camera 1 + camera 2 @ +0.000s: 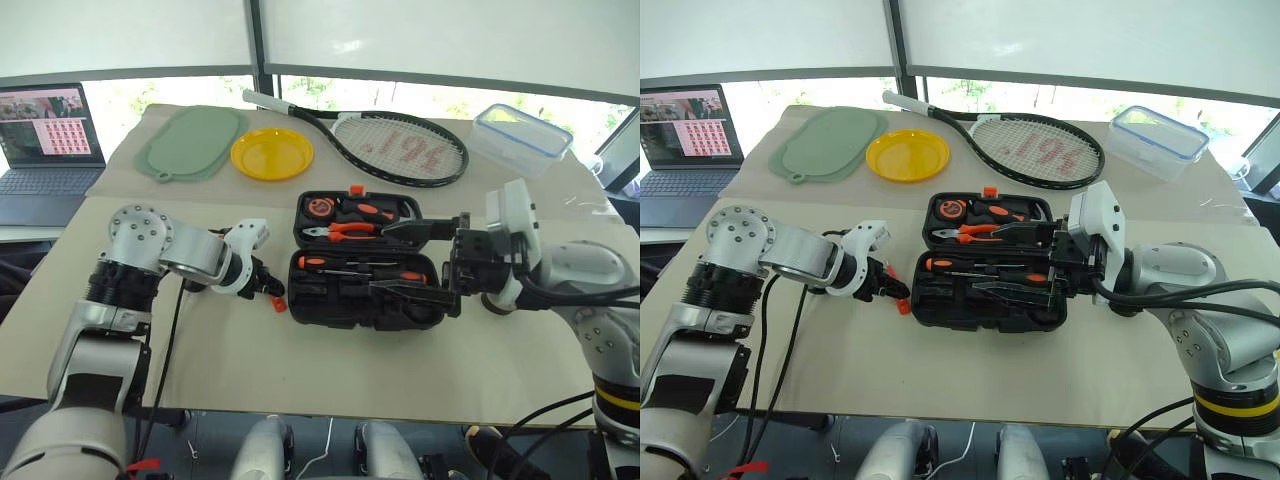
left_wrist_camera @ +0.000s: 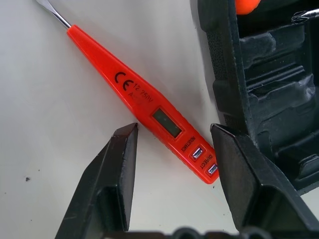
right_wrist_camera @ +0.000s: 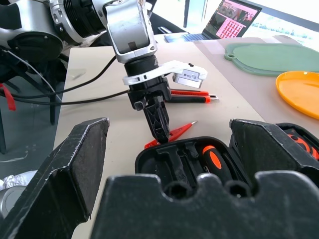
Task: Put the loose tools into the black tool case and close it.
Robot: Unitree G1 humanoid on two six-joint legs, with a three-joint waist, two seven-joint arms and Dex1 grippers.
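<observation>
Table: wide flat top under a pale beige cloth (image 1: 300,370), bearing everything below.
Laptop: open dark-grey laptop (image 1: 45,150) at 10 o'clock, off the cloth's edge, screen lit with a grid of pink pictures.
Mat: flat sage-green oval silicone mat (image 1: 192,142) at 11 o'clock, just beside the plate.
Plate: round yellow plastic plate (image 1: 271,153) near 12 o'clock, between mat and racket.
Racket: black-framed tennis racket (image 1: 400,148) with red-marked white strings at 1 o'clock, white-wrapped handle pointing toward 11.
Box: clear lidded plastic box with a blue rim (image 1: 520,138) at 2 o'clock, near the racket head.
Cables: black cables (image 3: 75,97) trailing over the table's edge near 8 o'clock.

Glossy plastic screwdriver (image 2: 149,107), matt case (image 2: 259,89)
</observation>
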